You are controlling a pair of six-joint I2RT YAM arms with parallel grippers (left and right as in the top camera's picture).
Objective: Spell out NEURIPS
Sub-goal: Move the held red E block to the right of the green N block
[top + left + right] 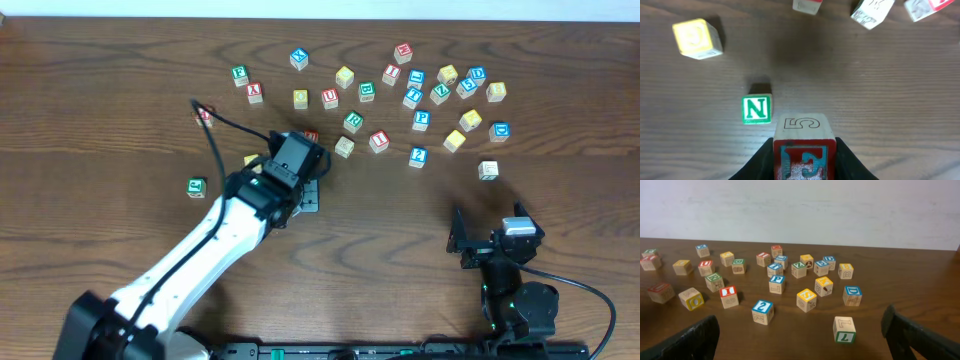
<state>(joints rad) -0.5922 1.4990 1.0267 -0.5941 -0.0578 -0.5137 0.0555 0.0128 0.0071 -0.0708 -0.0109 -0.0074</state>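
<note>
holding: left gripper (804,169) clenched on red e cube (805,150), left of tabletop (875,100) middle
left wrist only: green n cube (757,109) just beside it
overhead: arm (205,250) hides both
right gripper (805,340): released, near front edge

One wooden surface (100,60) bears everything. Two arms: the white left arm (190,260) with one left claw (805,150), the black right arm (515,305) with one right claw (802,337). Overhead, twenty-nine lettered cubes can be counted, the red E cube (311,135) being hidden under the left arm: three singles left of the E cube, namely one green N cube (196,187), one red cube (204,113) and one half-hidden yellow cube (250,159); twenty-six scattered beyond and right of the E cube.
</note>
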